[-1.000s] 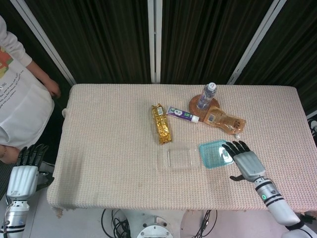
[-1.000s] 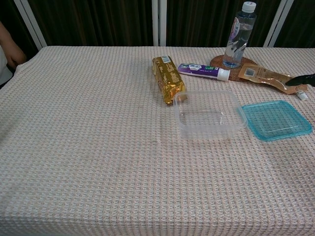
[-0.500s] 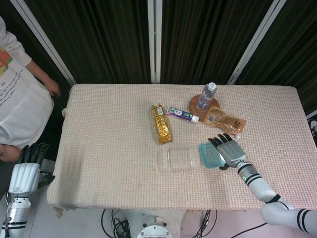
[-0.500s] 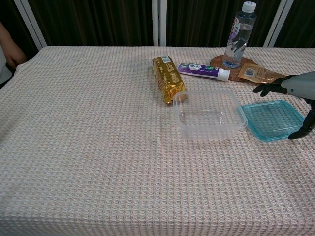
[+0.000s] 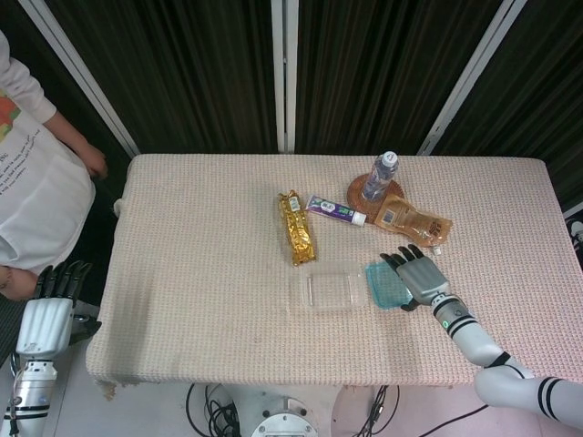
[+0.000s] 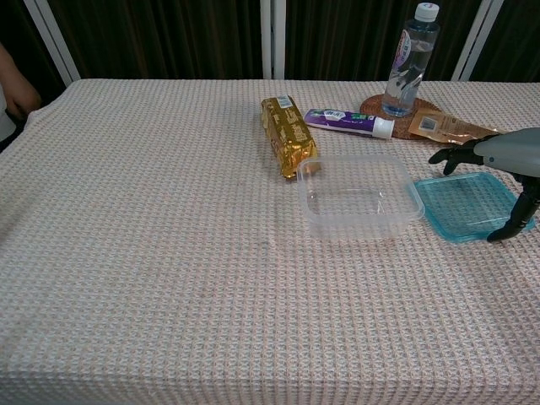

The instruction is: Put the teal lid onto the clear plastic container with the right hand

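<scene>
Head view: your right hand [image 5: 417,274] now sits over the right part of the teal lid [image 5: 386,284], fingers spread and pointing to the far side. One second ago it lay further right, only at the lid's right edge; half a second ago it had nearly reached its present place. The lid lies flat on the table [image 5: 200,273], just right of the clear plastic container [image 5: 330,290], and has not shifted. Your left hand [image 5: 50,305] hangs off the near left corner of the table, fingers apart, holding nothing, as before. The gold snack packet [image 5: 298,227], toothpaste tube [image 5: 335,210], water bottle [image 5: 380,176] and orange pouch [image 5: 412,219] lie on the far side, untouched.

Chest view: the right hand [image 6: 504,173] hovers above the lid [image 6: 466,205], fingers wide, thumb reaching down towards the lid's near right edge. No grasp is formed; whether the thumb touches the lid cannot be told. The container [image 6: 358,196] stands open and empty, its right rim just beside the lid.

Judgement: the reach is complete. Next, close on the lid's edge before lifting it left.
</scene>
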Motion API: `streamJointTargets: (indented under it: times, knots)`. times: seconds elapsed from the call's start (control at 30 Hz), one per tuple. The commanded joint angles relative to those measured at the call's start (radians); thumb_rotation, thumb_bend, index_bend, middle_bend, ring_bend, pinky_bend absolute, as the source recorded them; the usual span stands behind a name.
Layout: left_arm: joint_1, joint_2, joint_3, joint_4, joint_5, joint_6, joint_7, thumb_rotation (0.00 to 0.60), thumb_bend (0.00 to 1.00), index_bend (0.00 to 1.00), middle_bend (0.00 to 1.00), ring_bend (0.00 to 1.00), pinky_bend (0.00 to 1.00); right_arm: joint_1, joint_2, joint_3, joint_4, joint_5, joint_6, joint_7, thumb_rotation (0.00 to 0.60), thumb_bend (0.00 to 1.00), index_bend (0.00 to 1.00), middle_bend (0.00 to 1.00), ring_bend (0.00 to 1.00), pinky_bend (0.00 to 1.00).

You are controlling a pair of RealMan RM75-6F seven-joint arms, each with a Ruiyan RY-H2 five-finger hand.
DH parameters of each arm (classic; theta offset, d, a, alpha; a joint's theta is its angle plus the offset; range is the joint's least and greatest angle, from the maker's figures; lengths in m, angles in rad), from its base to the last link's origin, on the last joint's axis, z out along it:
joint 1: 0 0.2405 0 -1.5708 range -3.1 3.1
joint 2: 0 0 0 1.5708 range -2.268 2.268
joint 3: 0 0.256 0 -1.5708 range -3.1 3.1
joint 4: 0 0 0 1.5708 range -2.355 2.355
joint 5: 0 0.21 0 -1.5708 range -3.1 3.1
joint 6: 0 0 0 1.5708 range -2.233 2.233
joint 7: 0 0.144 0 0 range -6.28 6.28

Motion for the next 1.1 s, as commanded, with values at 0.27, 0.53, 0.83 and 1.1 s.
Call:
streamJointTargets:
  times: [0.27, 0.53, 0.83, 1.1]
  knots:
    - [0.001, 0.0, 0.002, 0.004, 0.007, 0.005, -0.007, 0.6, 0.0, 0.1, 0.08, 0.0, 0.03, -0.018, 0.006, 0.0, -0.013, -0.021, 0.059, 0.045, 0.6, 0.04, 0.16, 0.35, 0.0, 0.0]
    - [-0.003, 0.002, 0.003, 0.01, 0.02, 0.008, -0.018, 0.6, 0.0, 0.1, 0.08, 0.0, 0.03, -0.071, 0.187, 0.021, -0.276, 0.017, 0.195, 0.001, 0.6, 0.07, 0.19, 0.4, 0.0, 0.0]
    - [-0.003, -0.003, 0.01, 0.038, 0.032, 0.009, -0.054, 0.6, 0.0, 0.1, 0.08, 0.0, 0.03, -0.022, 0.261, 0.054, -0.538, 0.178, 0.237, -0.136, 0.6, 0.07, 0.19, 0.41, 0.0, 0.0]
    - [-0.002, 0.001, 0.011, 0.06, 0.043, 0.017, -0.087, 0.6, 0.0, 0.1, 0.08, 0.0, 0.03, 0.089, 0.143, 0.086, -0.625, 0.408, 0.322, -0.3, 0.6, 0.07, 0.19, 0.4, 0.0, 0.0]
